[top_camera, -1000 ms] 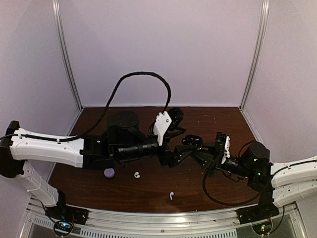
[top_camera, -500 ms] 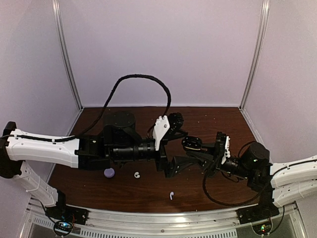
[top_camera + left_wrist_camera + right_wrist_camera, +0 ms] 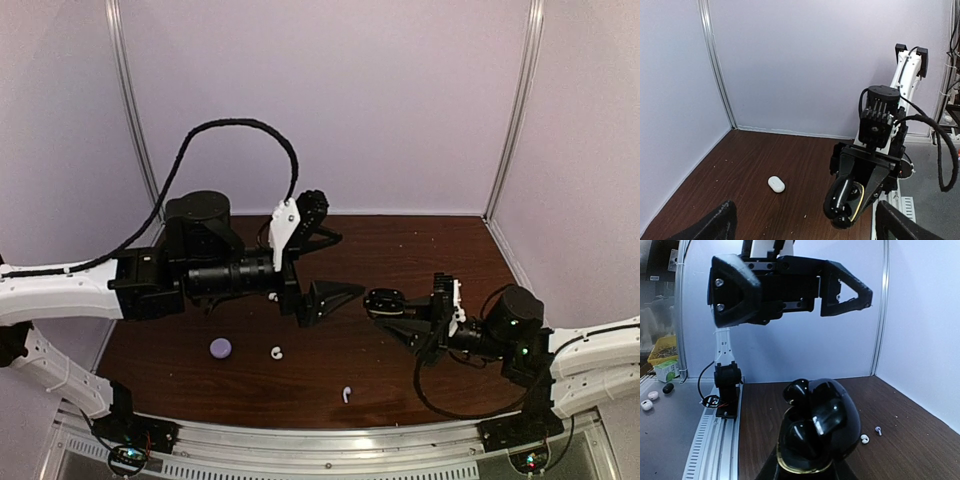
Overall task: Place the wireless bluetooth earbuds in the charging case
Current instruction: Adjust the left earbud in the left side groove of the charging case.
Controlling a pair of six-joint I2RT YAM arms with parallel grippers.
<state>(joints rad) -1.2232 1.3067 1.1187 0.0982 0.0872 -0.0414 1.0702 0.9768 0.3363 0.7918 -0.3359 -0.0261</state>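
My right gripper (image 3: pixel 388 303) is shut on an open black charging case (image 3: pixel 821 426) and holds it above the table. Two black earbuds sit in the case: one (image 3: pixel 796 389) pokes up at the rim and one (image 3: pixel 804 432) lies lower inside. My left gripper (image 3: pixel 333 266) is open and empty, raised to the left of the case; the right wrist view shows it (image 3: pixel 790 286) high above the case. On the table lie a curled white earbud (image 3: pixel 277 352), a white stemmed earbud (image 3: pixel 346 393) and a pale lavender case (image 3: pixel 220 347).
A white pebble-like case (image 3: pixel 776 184) lies on the brown table towards the back. A small white piece (image 3: pixel 272 296) shows beside the left arm. Pale walls close the back and both sides. A metal rail (image 3: pixel 330 440) runs along the near edge.
My left arm has pulled back to the left and risen, leaving a gap to the black case. My right gripper still holds the case and has barely moved.
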